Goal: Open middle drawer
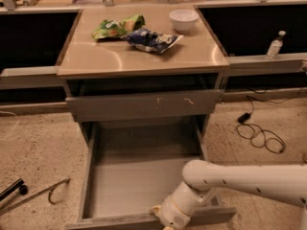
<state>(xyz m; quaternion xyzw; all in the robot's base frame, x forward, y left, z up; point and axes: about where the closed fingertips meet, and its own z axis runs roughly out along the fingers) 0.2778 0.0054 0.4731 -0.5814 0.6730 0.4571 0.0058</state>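
The middle drawer (139, 181) stands pulled far out toward me, its shallow grey tray bare inside. Its plain grey front panel (115, 221) lies along the bottom edge of the view. My gripper (162, 218), at the end of the white arm (240, 176), sits at that front panel near its middle and is partly cut off by the bottom edge. Above, the wider grey front with white scratches (144, 104) is closed.
The cabinet top (120, 56) carries a green bag (117, 26), a blue bag (152, 40) and a white bowl (183, 19). A black cable (261, 135) lies on the floor at the right, a metal hook and handle (33, 193) at the left. A bottle (275, 44) stands on the right ledge.
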